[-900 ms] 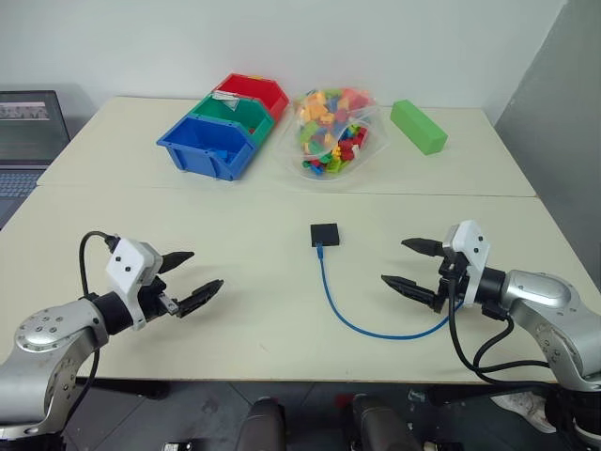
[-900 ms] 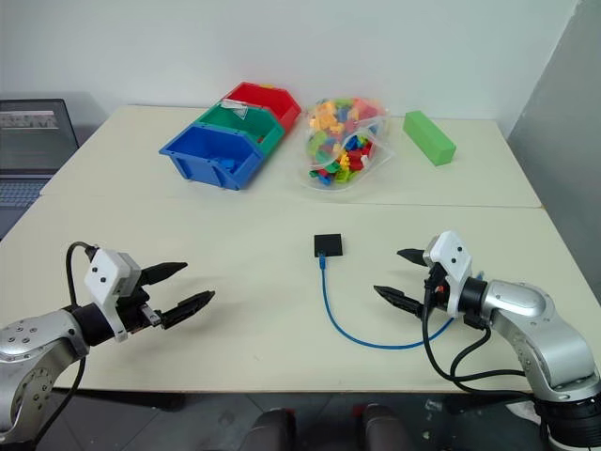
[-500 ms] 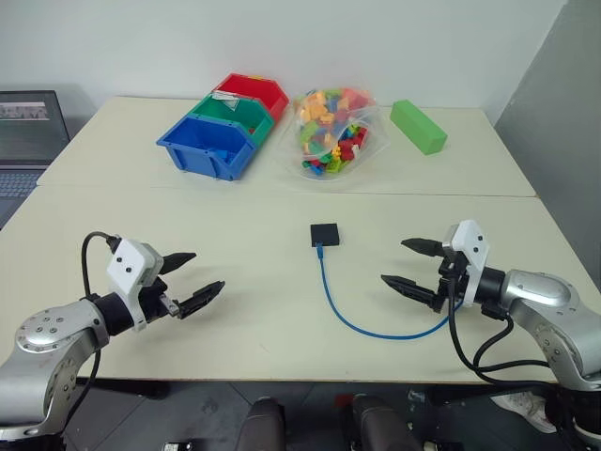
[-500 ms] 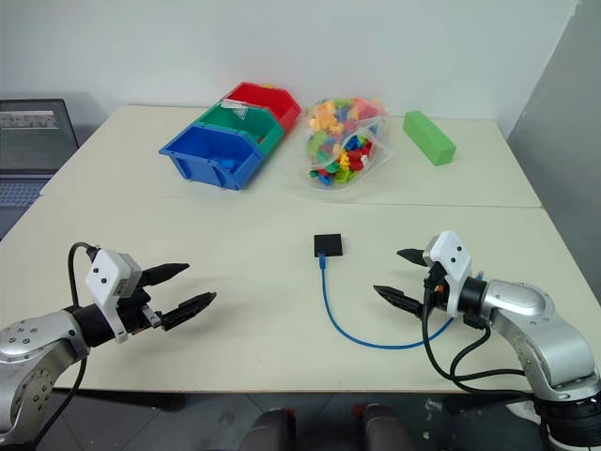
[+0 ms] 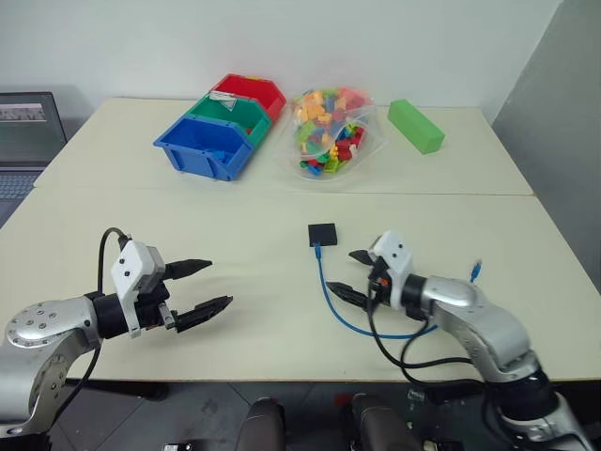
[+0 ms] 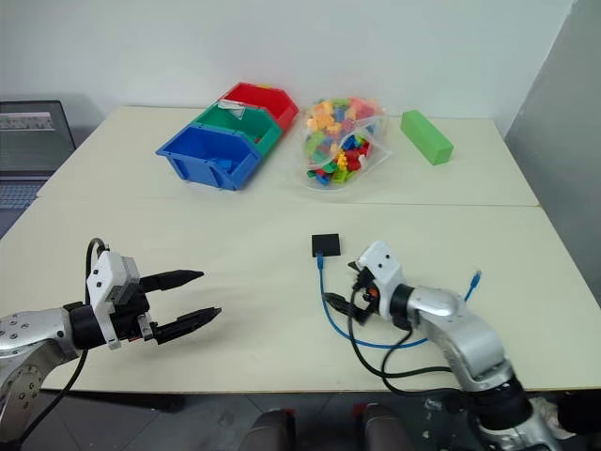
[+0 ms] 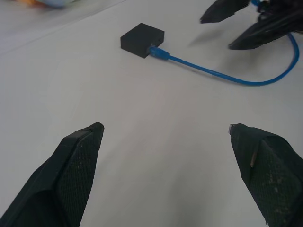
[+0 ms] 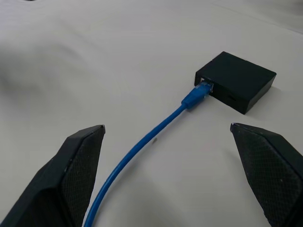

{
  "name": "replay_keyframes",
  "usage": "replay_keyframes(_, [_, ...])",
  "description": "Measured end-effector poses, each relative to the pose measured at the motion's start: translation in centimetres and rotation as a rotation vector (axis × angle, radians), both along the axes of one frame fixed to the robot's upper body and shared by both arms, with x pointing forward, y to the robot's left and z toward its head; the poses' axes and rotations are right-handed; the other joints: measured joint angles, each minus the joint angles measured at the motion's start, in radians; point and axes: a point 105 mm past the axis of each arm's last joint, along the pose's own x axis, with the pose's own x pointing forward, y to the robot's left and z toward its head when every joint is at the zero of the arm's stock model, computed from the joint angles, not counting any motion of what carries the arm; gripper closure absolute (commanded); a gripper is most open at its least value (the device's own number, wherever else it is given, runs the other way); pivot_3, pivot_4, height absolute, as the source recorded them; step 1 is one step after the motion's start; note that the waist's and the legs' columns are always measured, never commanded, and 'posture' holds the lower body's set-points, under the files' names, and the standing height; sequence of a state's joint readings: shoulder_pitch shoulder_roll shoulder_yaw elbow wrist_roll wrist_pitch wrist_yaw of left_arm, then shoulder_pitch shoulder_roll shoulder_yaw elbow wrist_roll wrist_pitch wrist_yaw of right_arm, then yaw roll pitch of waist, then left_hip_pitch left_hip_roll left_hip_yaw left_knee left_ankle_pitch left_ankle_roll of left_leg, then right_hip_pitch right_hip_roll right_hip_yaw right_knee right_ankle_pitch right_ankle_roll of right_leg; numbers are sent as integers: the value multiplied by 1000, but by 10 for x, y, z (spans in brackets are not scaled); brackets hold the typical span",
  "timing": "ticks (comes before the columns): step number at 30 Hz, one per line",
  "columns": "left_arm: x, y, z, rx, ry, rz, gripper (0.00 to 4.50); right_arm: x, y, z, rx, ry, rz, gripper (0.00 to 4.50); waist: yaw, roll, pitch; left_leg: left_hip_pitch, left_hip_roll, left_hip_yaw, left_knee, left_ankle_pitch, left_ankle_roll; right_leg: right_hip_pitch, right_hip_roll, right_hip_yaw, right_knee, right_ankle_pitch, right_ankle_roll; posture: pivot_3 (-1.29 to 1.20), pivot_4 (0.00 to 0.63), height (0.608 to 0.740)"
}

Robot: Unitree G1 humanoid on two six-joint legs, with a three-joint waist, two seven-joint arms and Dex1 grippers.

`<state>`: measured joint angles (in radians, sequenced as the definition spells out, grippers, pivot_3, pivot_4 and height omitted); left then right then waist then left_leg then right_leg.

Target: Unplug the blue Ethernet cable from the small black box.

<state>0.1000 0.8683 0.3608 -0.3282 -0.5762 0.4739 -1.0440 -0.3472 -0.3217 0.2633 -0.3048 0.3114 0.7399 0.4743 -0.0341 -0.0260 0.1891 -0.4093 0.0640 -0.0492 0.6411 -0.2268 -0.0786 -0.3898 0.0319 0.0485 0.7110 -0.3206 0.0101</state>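
Observation:
The small black box [image 5: 323, 234] lies flat near the table's middle. The blue Ethernet cable [image 5: 320, 268] is plugged into the box's near side. From there it runs toward me, loops right under my right arm, and its free plug [image 5: 476, 271] lies at the right. My right gripper [image 5: 343, 272] is open just short of the box, one finger on either side of the cable [image 8: 156, 130] and touching nothing. My left gripper [image 5: 219, 283] hangs open and empty over bare table well to the left, pointing toward the box [image 7: 142, 39].
Blue [image 5: 202, 148], green [image 5: 230, 111] and red [image 5: 252, 89] bins stand in a row at the back left. A clear bag of coloured bricks [image 5: 329, 132] and a green block [image 5: 416, 126] lie beside them. A laptop [image 5: 23, 132] sits at the far left.
My right arm has swung left, from beside the cable's loop to straddling the cable near the box. The cable's free end now lies uncovered at the right. My left gripper edged slightly right.

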Motion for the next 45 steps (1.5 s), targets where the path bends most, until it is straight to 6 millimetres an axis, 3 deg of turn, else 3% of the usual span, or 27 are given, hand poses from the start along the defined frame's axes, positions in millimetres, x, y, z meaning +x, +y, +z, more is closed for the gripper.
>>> replay_keyframes(5, [1, 3, 0, -2, 12, -2, 0, 10, 16, -10, -1, 68, -68, 5, 1, 0, 0, 0, 0, 0, -1, 0, 0, 0, 0, 0, 0, -1, -1, 0, 150, 740])
replay_keyframes(17, [4, 2, 5, -14, -4, -22, 0, 13, 51, -21, -63, 76, -56, 5, -1, 0, 0, 1, 1, 0, -3, 0, 0, -1, 0, 0, 1, -2, -3, 0, 150, 740])
replay_keyframes(22, [5, 4, 4, -16, 0, -15, 0, 20, 52, -22, -68, 50, -117, 5, -1, 0, 0, 1, 0, 0, -3, 0, 0, -1, 0, 0, 1, -2, -3, 0, 150, 740])
replay_keyframes(25, [7, 5, 3, -15, 4, -7, 0, 25, 53, -22, -64, 46, -140, 430, -1, 0, 0, 1, 0, -1, -3, 0, 0, -1, 0, 0, 1, -2, -3, 0, 150, 740])
replay_keyframes(34, [11, 3, 1, -13, 1, -19, 0, 44, 51, -21, -46, 37, -235, 2692, -4, 0, 0, 4, 0, 0, -6, 0, 0, -1, 0, 0, 2, -2, -3, 0, 150, 740])
replay_keyframes(41, [15, 5, -3, -23, 26, 13, 0, 50, 38, -21, -107, -19, -207, 4371, -3, 0, 0, 4, 0, 0, -8, 0, 0, -1, 0, 0, 1, -2, -4, 0, 150, 740])
replay_keyframes(45, [18, 0, -7, -85, 59, 25, 0, 42, 26, -17, -217, -123, -43, 4455, 1, 1, 1, 3, 0, 1, -8, 0, 0, -1, 0, -1, 0, -2, -4, 0, 150, 740])
